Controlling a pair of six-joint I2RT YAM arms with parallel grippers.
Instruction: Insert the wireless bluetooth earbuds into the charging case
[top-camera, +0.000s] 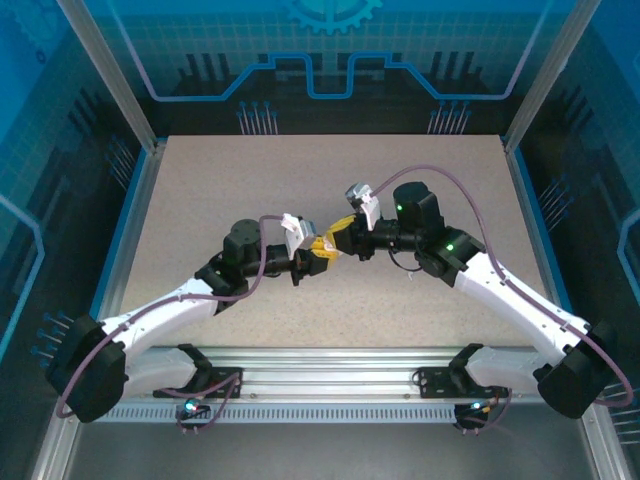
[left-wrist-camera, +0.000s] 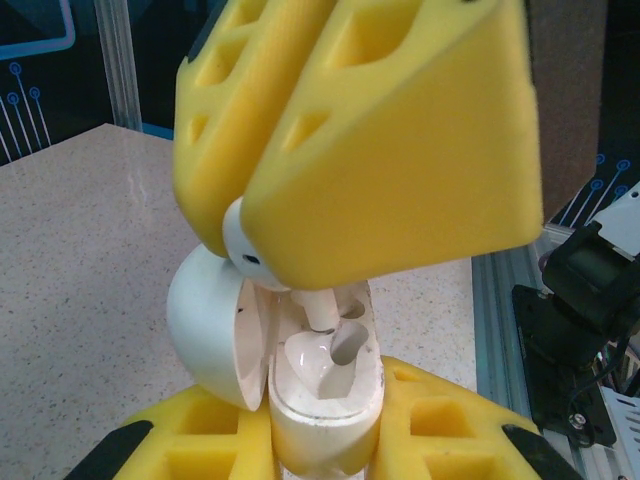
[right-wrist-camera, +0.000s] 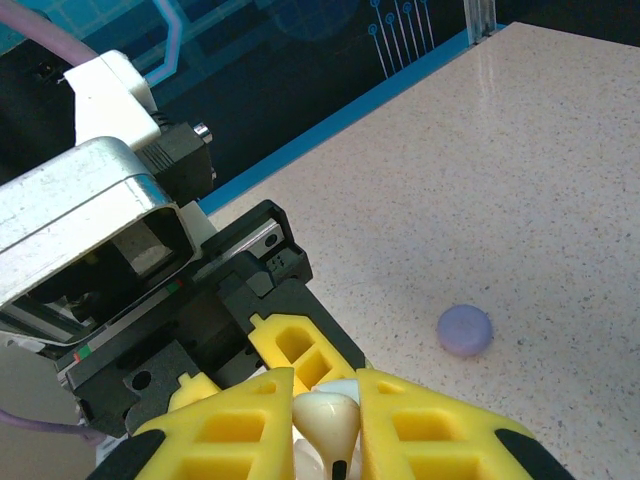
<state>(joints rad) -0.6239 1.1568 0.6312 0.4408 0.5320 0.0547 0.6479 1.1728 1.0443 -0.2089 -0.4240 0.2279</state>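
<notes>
The left gripper (left-wrist-camera: 322, 442) is pinching the white charging case (left-wrist-camera: 325, 390) upright by its base, with the lid (left-wrist-camera: 205, 330) swung open toward 9 o'clock. The right gripper (right-wrist-camera: 326, 405) reaches in from 12 o'clock, clamped on a white earbud (left-wrist-camera: 240, 242); the bud's stem points down into the mouth of one socket, and the socket at its 4 o'clock looks hollow. In the right wrist view a closed purple disc-shaped case (right-wrist-camera: 465, 331) lies on the table (right-wrist-camera: 520, 180), at about 2 o'clock from the pinched bud and well apart from it.
</notes>
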